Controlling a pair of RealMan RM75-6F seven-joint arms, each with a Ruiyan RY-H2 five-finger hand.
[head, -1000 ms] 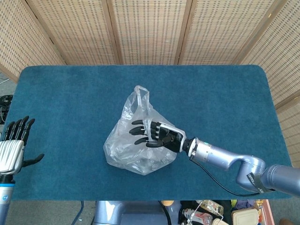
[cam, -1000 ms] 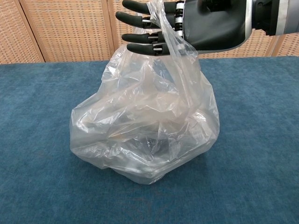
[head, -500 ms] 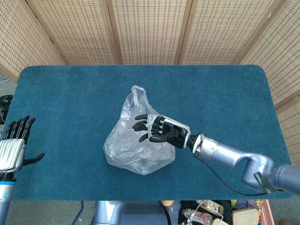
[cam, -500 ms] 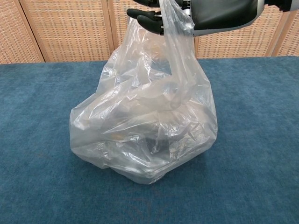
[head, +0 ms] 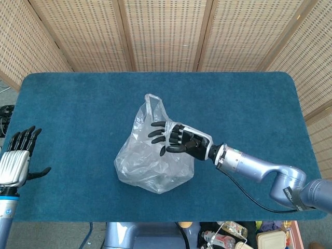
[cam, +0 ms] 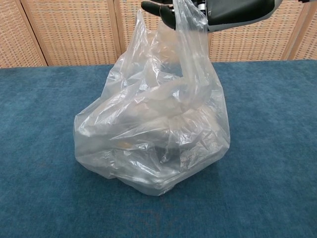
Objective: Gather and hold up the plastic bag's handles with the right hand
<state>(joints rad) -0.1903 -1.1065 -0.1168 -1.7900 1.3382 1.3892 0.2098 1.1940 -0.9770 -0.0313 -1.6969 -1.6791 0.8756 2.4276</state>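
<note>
The left hand (head: 14,161) waits past the left edge of the table (head: 78,104). Its fingers are spread wide and it holds nothing. The bag (head: 150,158) sits near the middle of the table, a bit toward the front edge. The right hand (head: 179,141) is above the bag with its fingers (cam: 159,9) through 1 handle (cam: 190,29). The fingers look spread, not squeezed. I cannot tell if both handles are caught. The bag's bottom rests on the table, so the job looks about half done. Closing the fingers and lifting are left.

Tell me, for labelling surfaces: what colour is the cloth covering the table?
The table cloth is a deep teal blue, plain; the head view shows it best.
</note>
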